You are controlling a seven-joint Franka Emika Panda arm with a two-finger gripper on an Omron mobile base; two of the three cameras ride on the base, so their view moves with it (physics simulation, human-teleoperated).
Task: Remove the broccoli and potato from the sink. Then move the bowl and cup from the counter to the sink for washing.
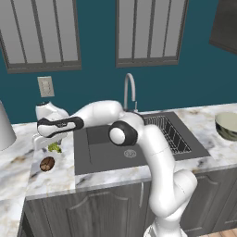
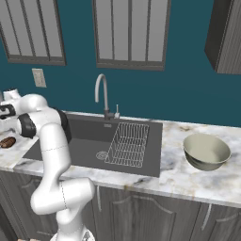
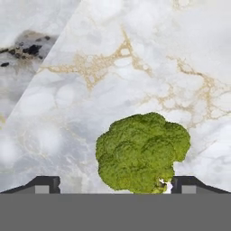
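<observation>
The broccoli lies on the white marble counter left of the sink, a green floret between my widely spread finger tips. My gripper is open and points down over it. The broccoli shows just under the hand. The reddish-brown potato rests on the counter beside it, toward the front edge, and appears at the far left. The bowl stands on the counter right of the sink. The cup is out of view.
A wire rack sits in the right half of the sink, with the chrome faucet behind it. A pale rounded object stands at the far left of the counter. My arm stretches across the sink's left side.
</observation>
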